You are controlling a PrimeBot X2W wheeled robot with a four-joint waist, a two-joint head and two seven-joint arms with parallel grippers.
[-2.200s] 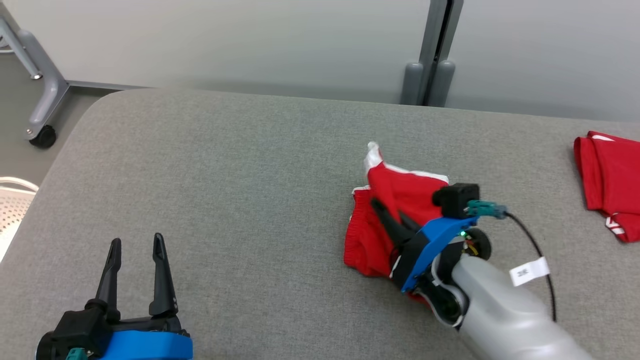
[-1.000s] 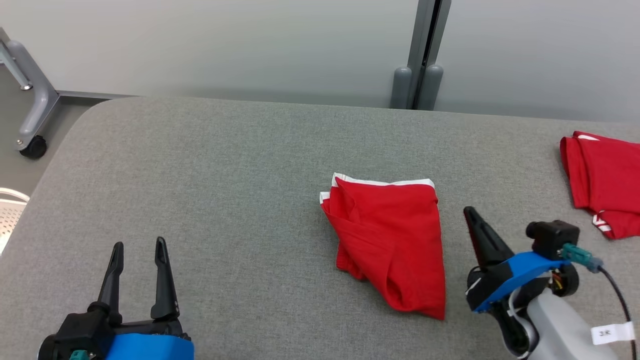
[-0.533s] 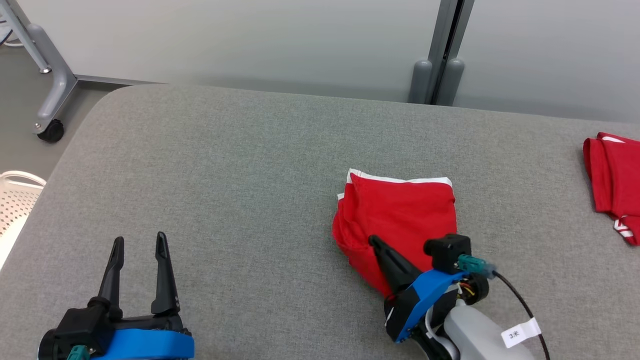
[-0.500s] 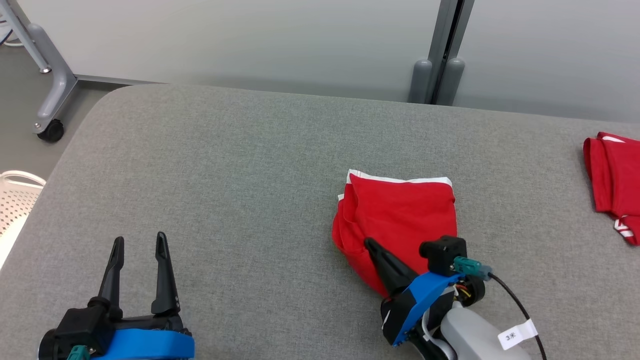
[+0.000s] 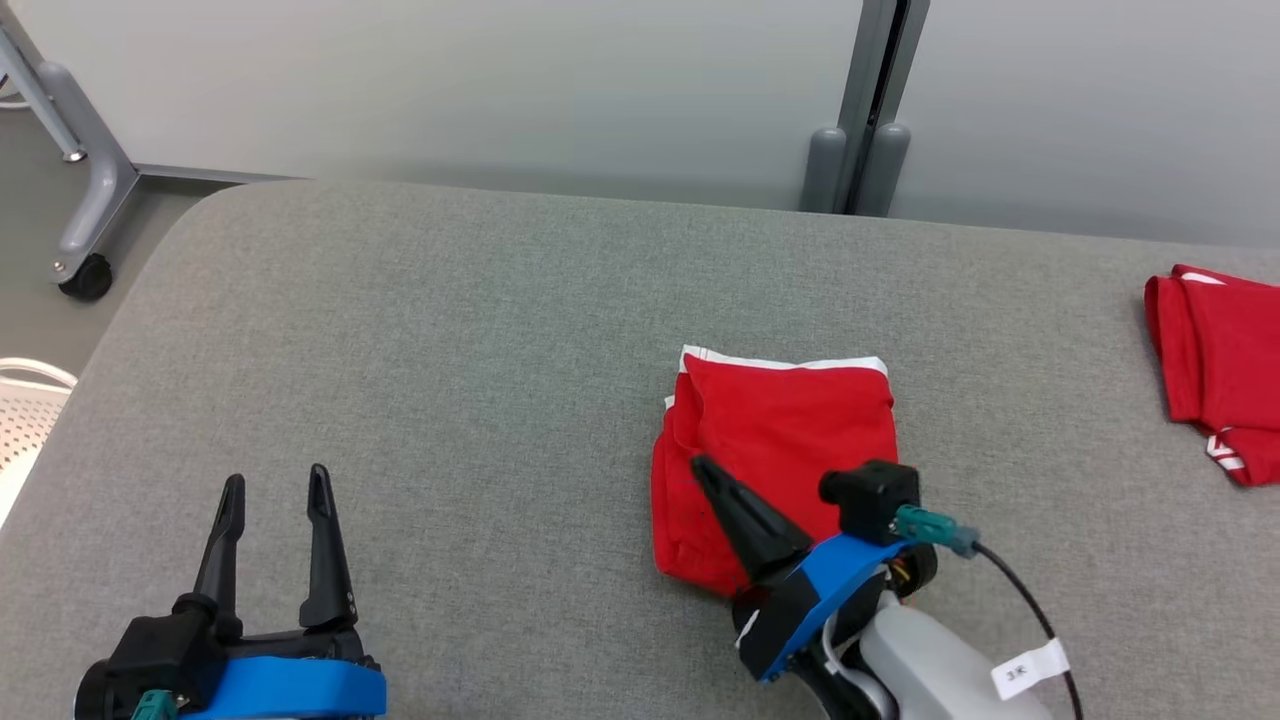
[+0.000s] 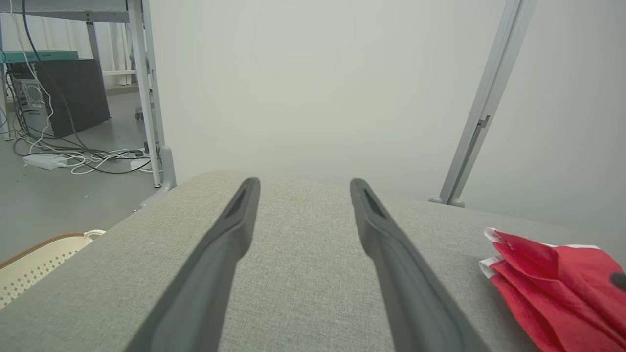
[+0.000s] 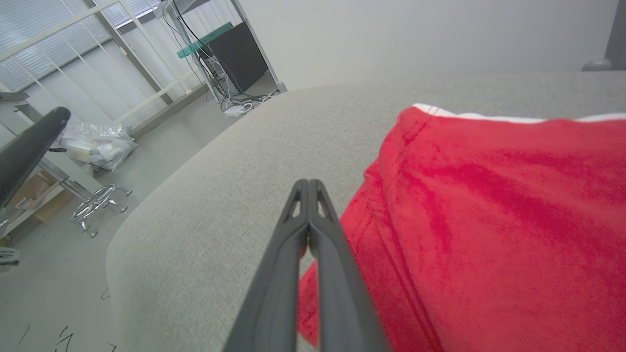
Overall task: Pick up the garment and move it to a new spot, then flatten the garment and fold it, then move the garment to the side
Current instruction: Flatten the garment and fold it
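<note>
The red garment (image 5: 790,430) with a white hem lies folded on the grey padded table (image 5: 450,350), right of the middle. My right gripper (image 5: 700,467) is shut, its fingers pressed together with nothing between them. It lies low over the garment's lower left part, pointing up and left. In the right wrist view the shut right gripper (image 7: 308,183) runs along the garment's (image 7: 489,205) left edge. My left gripper (image 5: 275,482) stands open at the lower left, well apart from the cloth. Between its open fingers (image 6: 304,185) is bare table, with the garment (image 6: 552,288) at the right.
A second folded red garment (image 5: 1215,360) lies at the table's right edge. A white perforated basket (image 5: 25,410) sits off the table's left side. A grey post (image 5: 860,150) stands behind the table, and a wheeled frame leg (image 5: 85,200) on the floor at far left.
My right gripper has swung from the garment's right side to its lower left part. The garment's pointed lower corner is drawn in and its outline is squarer. The camera shifted slightly.
</note>
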